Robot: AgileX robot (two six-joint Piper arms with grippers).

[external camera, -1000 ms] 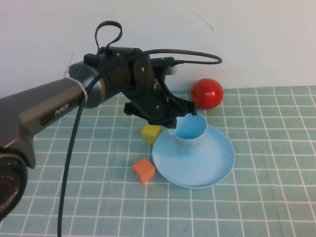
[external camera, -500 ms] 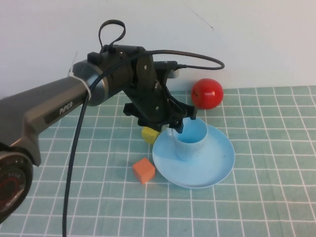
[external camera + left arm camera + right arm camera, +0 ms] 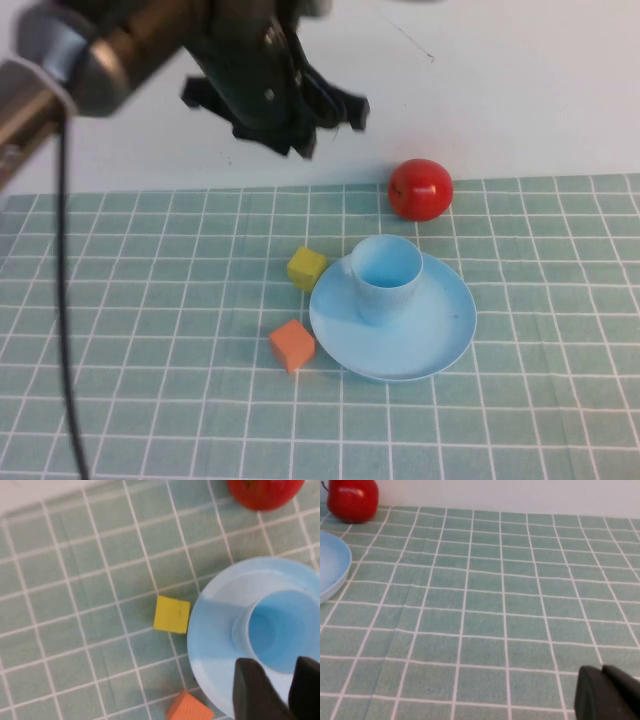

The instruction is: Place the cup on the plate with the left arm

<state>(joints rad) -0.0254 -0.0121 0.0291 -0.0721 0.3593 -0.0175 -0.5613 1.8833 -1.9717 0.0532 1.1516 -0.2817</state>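
Note:
The light blue cup [image 3: 385, 275] stands upright on the light blue plate [image 3: 445, 335], toward the plate's back left part. My left gripper [image 3: 300, 140] hangs high above the table, behind and to the left of the cup, touching nothing. In the left wrist view the cup [image 3: 275, 630] and plate [image 3: 210, 630] lie below the gripper [image 3: 277, 667], whose black fingers [image 3: 252, 690] stand slightly apart with nothing between them. My right gripper [image 3: 601, 674] is low over the mat to the right of the plate [image 3: 330, 565], its fingers pressed together.
A red ball-like fruit [image 3: 420, 188] sits behind the plate near the wall. A yellow cube [image 3: 306, 268] lies just left of the plate and an orange cube [image 3: 292, 345] at its front left. A green checked mat [image 3: 150, 400] covers the table.
The left gripper let go of the cup, then rose up and back toward the wall. The cup stays upright on the plate.

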